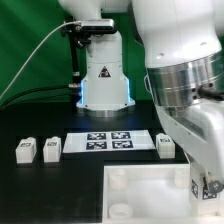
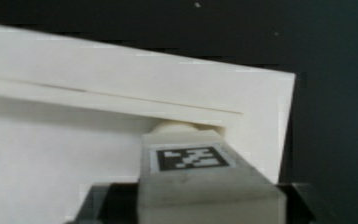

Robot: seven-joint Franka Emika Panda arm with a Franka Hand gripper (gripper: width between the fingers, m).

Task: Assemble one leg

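Observation:
In the wrist view my gripper (image 2: 199,203) is shut on a leg (image 2: 195,170), a small white block with a black-and-white tag facing the camera. Dark fingers (image 2: 115,203) press on both its sides. The leg's far end meets a round socket (image 2: 183,127) near a corner of the large white tray-like piece (image 2: 87,120). In the exterior view the gripper (image 1: 207,187) is low at the right, over the tray-like piece (image 1: 140,200), and the held leg shows beside it. Three loose legs stand on the table: two (image 1: 25,150) (image 1: 51,148) at the left, one (image 1: 165,145) at the right.
The marker board (image 1: 110,142) lies flat between the loose legs, in front of the robot base (image 1: 105,80). The arm's bulky wrist (image 1: 190,80) fills the exterior view's right. The table is black.

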